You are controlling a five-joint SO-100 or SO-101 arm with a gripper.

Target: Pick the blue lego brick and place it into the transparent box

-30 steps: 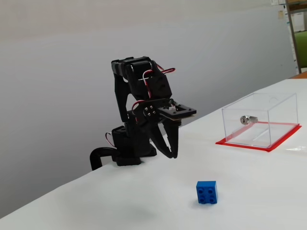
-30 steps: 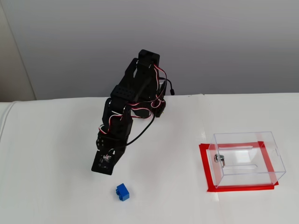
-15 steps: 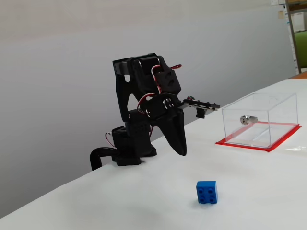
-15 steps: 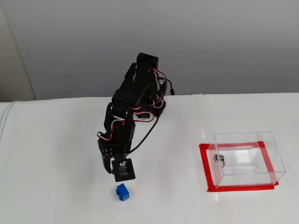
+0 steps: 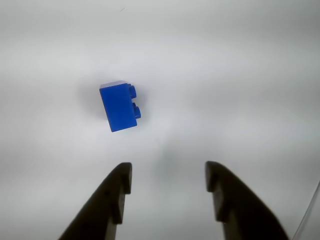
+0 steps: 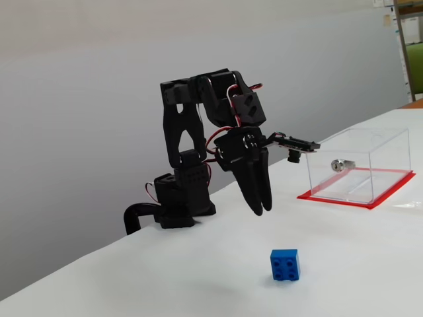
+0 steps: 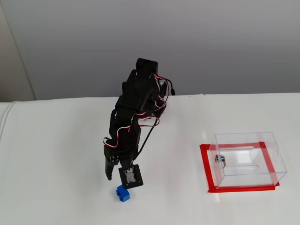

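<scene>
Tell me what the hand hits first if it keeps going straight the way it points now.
Probably the bare white table, not the blue lego brick. In the wrist view the open hand points past the brick, which sits off to the left of the fingers' line.

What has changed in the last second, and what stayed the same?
The arm reached out toward the blue lego brick, and the gripper turned to point down, now hanging open above the table near the brick. Nothing was grasped. The brick and the transparent box did not move.
</scene>
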